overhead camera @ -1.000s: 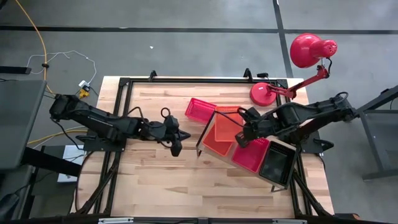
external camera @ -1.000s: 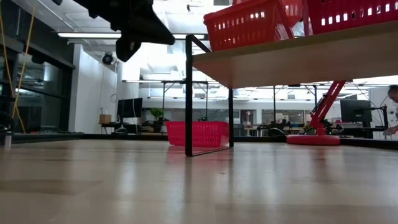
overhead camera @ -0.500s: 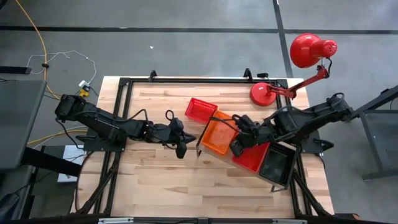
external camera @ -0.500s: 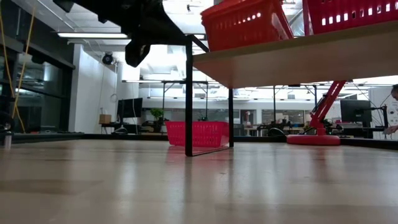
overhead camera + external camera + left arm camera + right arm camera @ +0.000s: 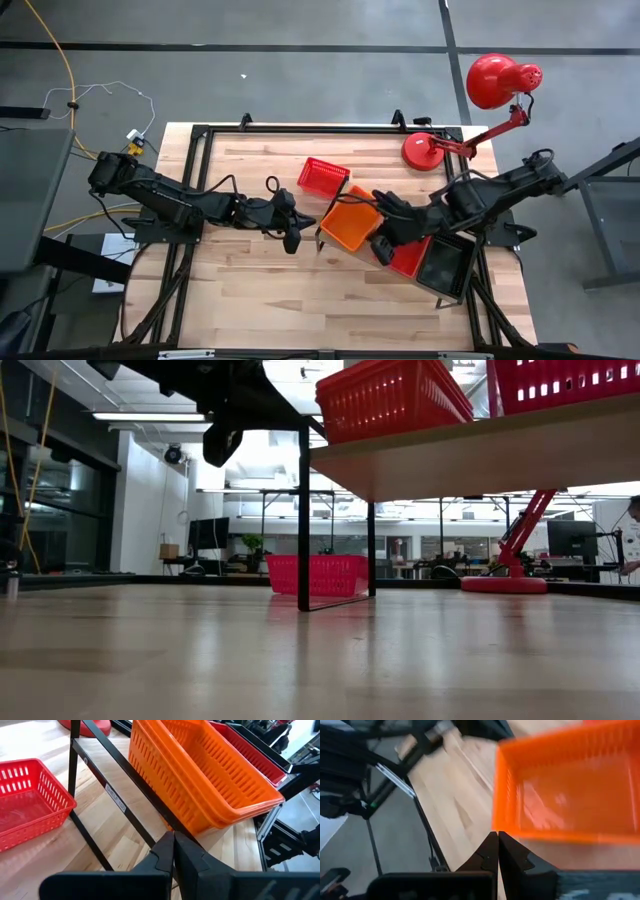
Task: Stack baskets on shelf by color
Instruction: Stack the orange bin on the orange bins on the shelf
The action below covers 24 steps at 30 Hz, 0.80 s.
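Fingers on both grippers pinched closed, holding nothing. Right gripper (image 5: 384, 250) nudging the orange baskets (image 5: 349, 225) at the shelf (image 5: 470, 455) bracket end; they overhang, so another push risks tipping them off. Left gripper (image 5: 291, 240) hovers beside.

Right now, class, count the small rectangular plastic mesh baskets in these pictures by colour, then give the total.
Orange rectangular plastic mesh baskets: 2, nested together on the pale wooden shelf
Red plastic mesh baskets: 2, one on the wooden tabletop, another on the shelf
Black plastic mesh basket: 1, on the shelf
Total: 5
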Each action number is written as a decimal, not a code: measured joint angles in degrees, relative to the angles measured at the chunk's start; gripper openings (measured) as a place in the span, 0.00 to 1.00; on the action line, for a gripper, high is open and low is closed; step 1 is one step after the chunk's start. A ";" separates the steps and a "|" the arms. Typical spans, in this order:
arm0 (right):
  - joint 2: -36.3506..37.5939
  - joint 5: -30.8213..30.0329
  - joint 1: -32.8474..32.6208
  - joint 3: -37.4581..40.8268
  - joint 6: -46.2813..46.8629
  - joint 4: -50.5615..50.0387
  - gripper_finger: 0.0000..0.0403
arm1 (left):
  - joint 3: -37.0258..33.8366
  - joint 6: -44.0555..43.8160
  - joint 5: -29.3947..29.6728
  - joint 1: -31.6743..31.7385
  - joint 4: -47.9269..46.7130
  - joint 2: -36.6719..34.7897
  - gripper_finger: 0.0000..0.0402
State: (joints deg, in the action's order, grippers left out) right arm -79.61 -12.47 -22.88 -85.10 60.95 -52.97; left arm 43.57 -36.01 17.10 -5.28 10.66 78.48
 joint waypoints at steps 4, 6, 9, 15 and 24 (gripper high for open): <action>0.00 -3.36 -0.01 -0.79 -4.47 3.86 0.00 | 0.00 0.38 0.41 0.16 0.02 0.00 0.00; 0.00 -4.65 0.01 -0.79 -5.62 4.43 0.00 | 0.00 0.66 1.71 0.49 0.32 0.00 0.00; 0.00 -6.41 0.01 -0.79 -5.75 4.36 0.00 | 0.00 -0.02 4.44 1.44 2.72 0.00 0.00; 0.00 -7.10 0.01 -0.79 -5.91 4.35 0.00 | 2.92 2.33 4.15 2.46 3.78 0.33 0.00; -0.02 -7.10 0.01 -0.79 -7.04 4.33 0.00 | 6.87 2.32 4.52 1.48 -2.35 2.28 0.00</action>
State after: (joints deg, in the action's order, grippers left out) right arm -79.64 -19.57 -22.87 -85.89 53.91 -48.64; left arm 50.44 -33.69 21.62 -3.79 8.30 80.76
